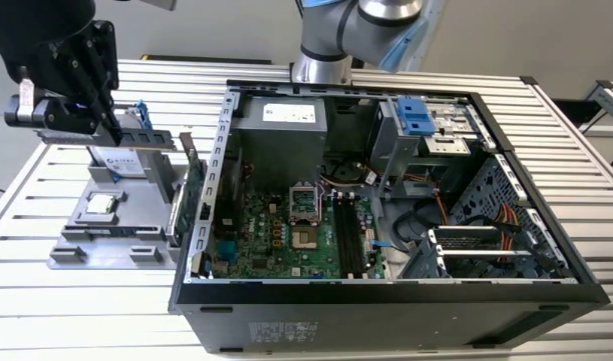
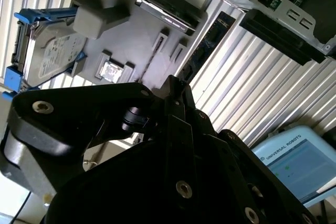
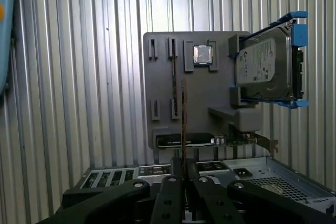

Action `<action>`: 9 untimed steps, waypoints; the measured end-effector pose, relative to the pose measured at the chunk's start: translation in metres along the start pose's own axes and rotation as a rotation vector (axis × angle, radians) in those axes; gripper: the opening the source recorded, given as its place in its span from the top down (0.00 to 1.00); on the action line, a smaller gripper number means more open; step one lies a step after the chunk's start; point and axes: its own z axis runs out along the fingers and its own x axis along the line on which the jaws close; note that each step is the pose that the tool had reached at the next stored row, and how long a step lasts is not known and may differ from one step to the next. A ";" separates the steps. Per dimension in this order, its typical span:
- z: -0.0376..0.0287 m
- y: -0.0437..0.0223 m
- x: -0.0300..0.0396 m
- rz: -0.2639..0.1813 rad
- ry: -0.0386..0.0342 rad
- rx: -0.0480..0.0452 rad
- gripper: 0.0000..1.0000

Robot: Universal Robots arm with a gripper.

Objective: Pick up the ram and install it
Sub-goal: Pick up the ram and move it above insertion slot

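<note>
One gripper (image 1: pixel 113 134), high at the exterior view's left, is clamped on the ram (image 1: pixel 150 140), holding it above the tray (image 1: pixel 75 252). The ram's long axis runs 9 to 3 o'clock. Toward 4 o'clock from it, the slots (image 1: pixel 347 235) in the case (image 1: pixel 386 295) run 12 to 6. The first wrist view shows the ram edge-on, so its chips are hidden.

Hand (image 1: pixel 110 129) in upper left of exterior view, black, tilted, fingertips pointing down and slightly toward frame right. Fingers (image 3: pixel 170 182) pressed together on ram (image 1: pixel 146 140), gripping it near the middle; ram juts out toward frame left and right. Arm base (image 1: pixel 321 66) upright at top centre of exterior view, silver-blue joint (image 1: pixel 386 15) above, cut by frame edge.
</note>
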 end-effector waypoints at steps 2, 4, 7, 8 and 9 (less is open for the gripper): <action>-0.0001 -0.0008 -0.0001 0.000 0.0001 -0.0001 1.00; 0.0000 -0.0017 -0.0001 0.000 0.0001 0.0000 1.00; 0.0000 -0.0029 -0.0002 0.000 0.0000 0.0000 1.00; -0.0001 -0.0033 -0.0002 0.000 0.0000 -0.0001 1.00; -0.0001 -0.0037 -0.0002 0.000 0.0001 0.0000 1.00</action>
